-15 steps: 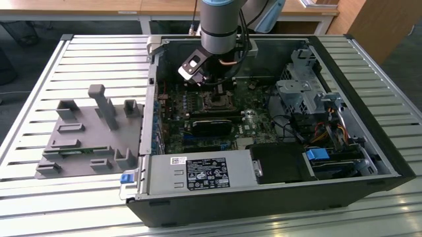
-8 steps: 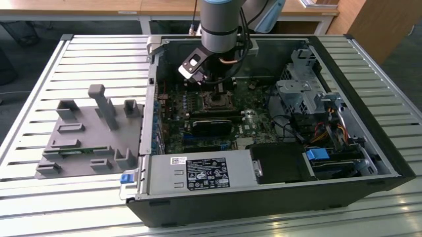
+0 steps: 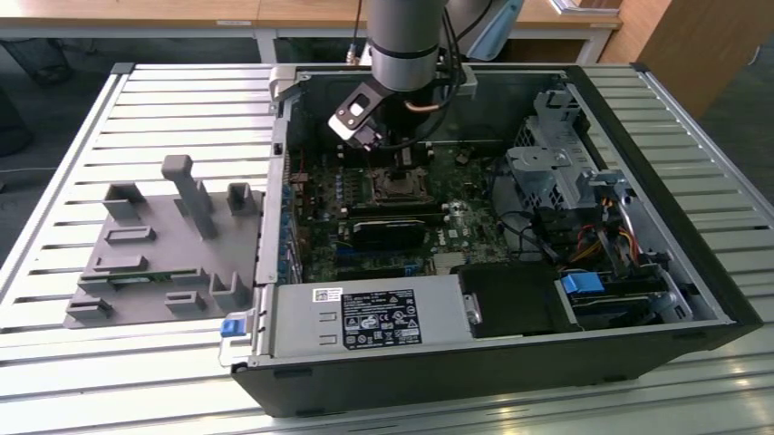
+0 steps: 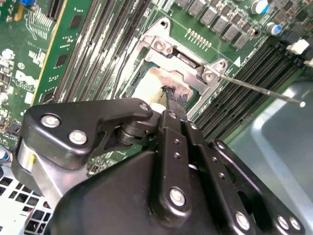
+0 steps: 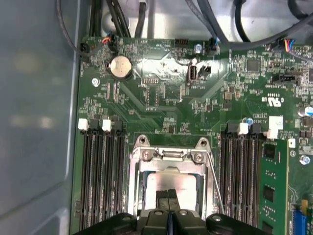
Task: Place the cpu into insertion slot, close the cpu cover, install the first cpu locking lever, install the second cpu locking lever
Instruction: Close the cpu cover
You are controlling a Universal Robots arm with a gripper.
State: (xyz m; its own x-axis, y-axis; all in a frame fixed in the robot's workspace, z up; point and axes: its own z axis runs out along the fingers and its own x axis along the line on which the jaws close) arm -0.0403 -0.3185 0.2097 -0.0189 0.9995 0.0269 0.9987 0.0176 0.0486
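An open computer case is laid on a slatted table; the pincer, fully closed, is seen touching the cpu.

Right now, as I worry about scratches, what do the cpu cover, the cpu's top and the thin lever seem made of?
The cpu cover looks like bare stamped steel: silvery, with bright glints. The cpu top seems matte plated metal: pale beige, no sharp glints. The locking lever is probably steel wire: thin, straight, shiny along its length.

The hand sits tip-down on the cpu.
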